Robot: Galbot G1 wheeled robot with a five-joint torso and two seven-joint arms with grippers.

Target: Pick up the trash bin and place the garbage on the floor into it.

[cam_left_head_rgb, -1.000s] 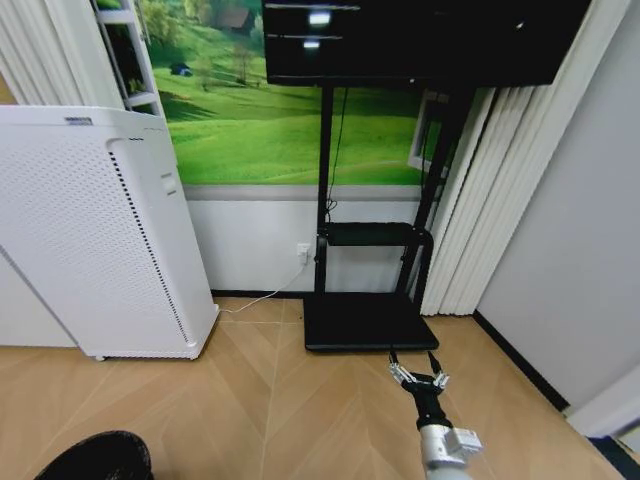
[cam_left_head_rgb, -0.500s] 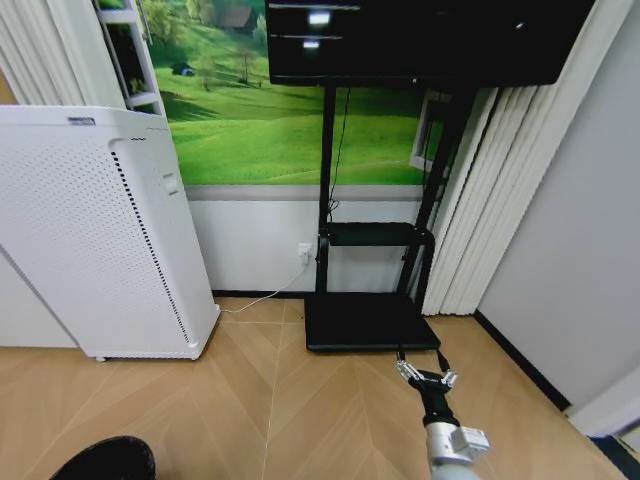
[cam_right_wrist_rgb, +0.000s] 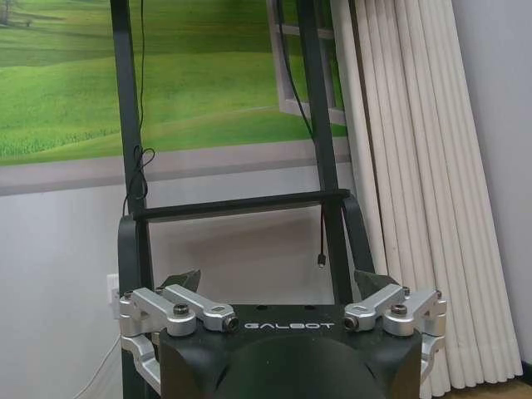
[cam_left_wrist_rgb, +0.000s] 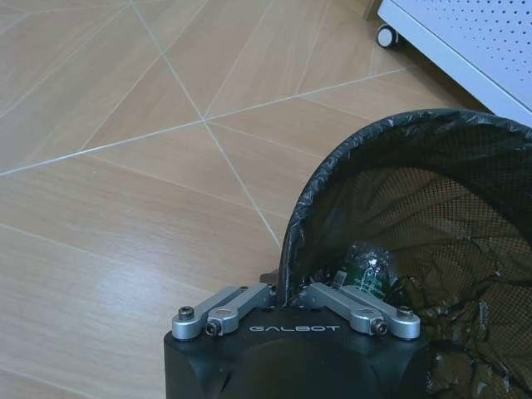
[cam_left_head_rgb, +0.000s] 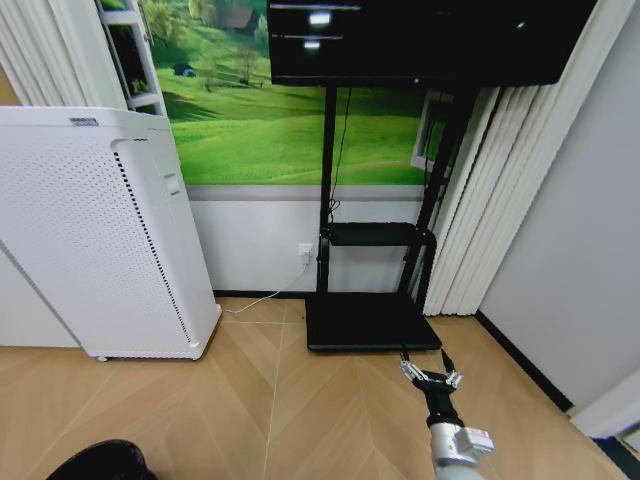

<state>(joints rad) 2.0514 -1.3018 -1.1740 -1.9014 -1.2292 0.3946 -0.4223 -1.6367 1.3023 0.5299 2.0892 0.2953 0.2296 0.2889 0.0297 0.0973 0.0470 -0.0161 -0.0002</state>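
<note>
The trash bin (cam_left_wrist_rgb: pixel 391 133), black mesh with a black liner, hangs from my left gripper (cam_left_wrist_rgb: pixel 287 293), which is shut on its near rim. Inside the bin lies one piece of garbage, a clear bottle with a green label (cam_left_wrist_rgb: pixel 367 274). The head view catches just the bin's top (cam_left_head_rgb: pixel 95 462) at the lower left corner, above the tan parquet floor (cam_left_head_rgb: pixel 290 400). My right gripper (cam_left_head_rgb: pixel 431 378) is held out low at the lower right, open with nothing in it, and points toward the black stand. In the right wrist view its fingers (cam_right_wrist_rgb: pixel 184 281) are spread wide.
A tall white perforated appliance (cam_left_head_rgb: pixel 95 230) on castors stands at the left. A black TV stand (cam_left_head_rgb: pixel 370 320) with a flat base sits against the wall ahead, white curtains (cam_left_head_rgb: pixel 470 200) and a grey wall to its right. Open parquet lies between them.
The whole picture has shifted slightly, so the camera moved. The bin has sunk lower at the bottom left corner. My right gripper has edged a little to the right.
</note>
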